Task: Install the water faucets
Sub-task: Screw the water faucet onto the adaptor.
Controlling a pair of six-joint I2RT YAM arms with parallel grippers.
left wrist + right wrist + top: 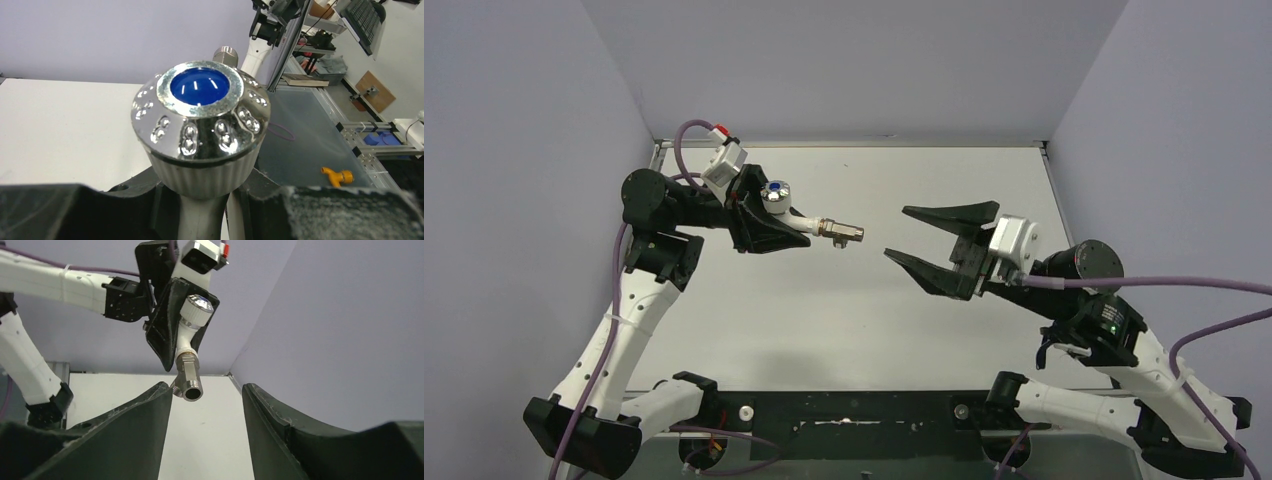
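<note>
My left gripper [769,225] is shut on the water faucet [796,215], a white tap body with a chrome knob [774,192] bearing a blue dot. It holds the faucet above the table with the grey-brass threaded fitting [842,232] pointing right. In the left wrist view the knob [200,112] fills the frame, its white stem between my jaws. My right gripper [904,235] is open and empty, facing the fitting from the right with a gap. In the right wrist view the fitting's open end [192,390] hangs just beyond my left fingertip [160,392].
The white table [844,320] is walled by lilac panels on three sides. A black rail [844,415] runs along the near edge between the arm bases. Off the table, an orange part [337,176] lies on a dark surface.
</note>
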